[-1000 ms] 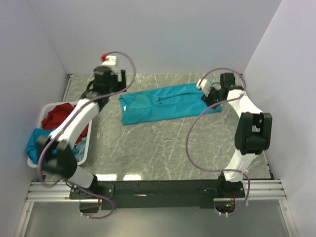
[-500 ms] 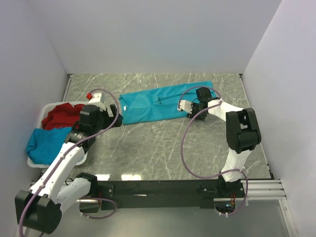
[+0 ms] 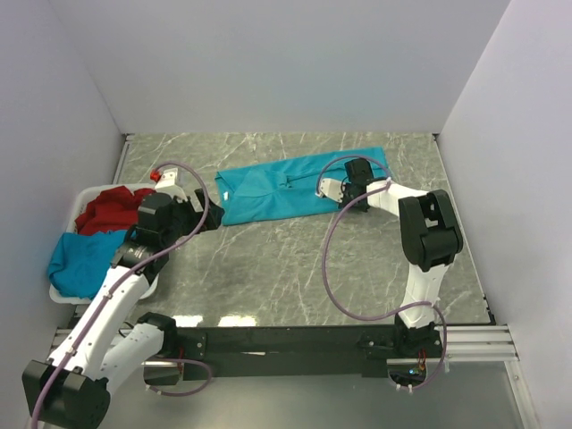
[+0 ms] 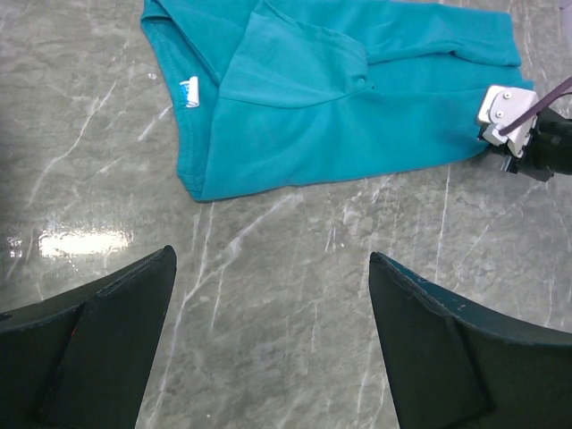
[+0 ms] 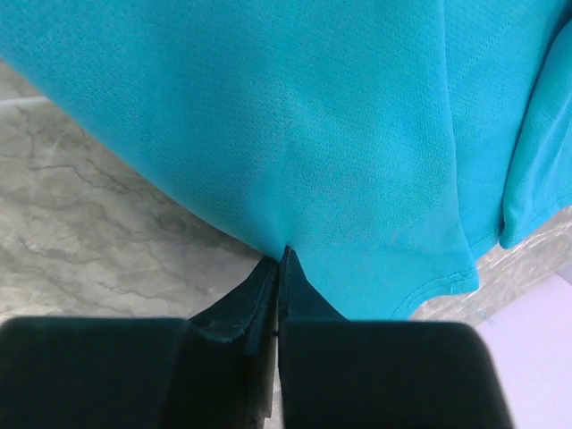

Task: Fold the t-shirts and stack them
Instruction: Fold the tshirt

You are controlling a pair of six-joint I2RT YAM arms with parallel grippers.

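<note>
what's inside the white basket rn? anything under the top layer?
A red t-shirt fills the far end of the white basket, and a teal-blue t-shirt drapes over its near rim. Anything beneath them is covered, so I can't tell.

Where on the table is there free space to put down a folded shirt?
The widest bare patch of the marble table top lies on the near side of the spread teal t-shirt, between the white basket and the right arm. A narrower strip runs beyond the shirt. It is crowded at the shirt's near edge, where the right gripper pinches it.
</note>
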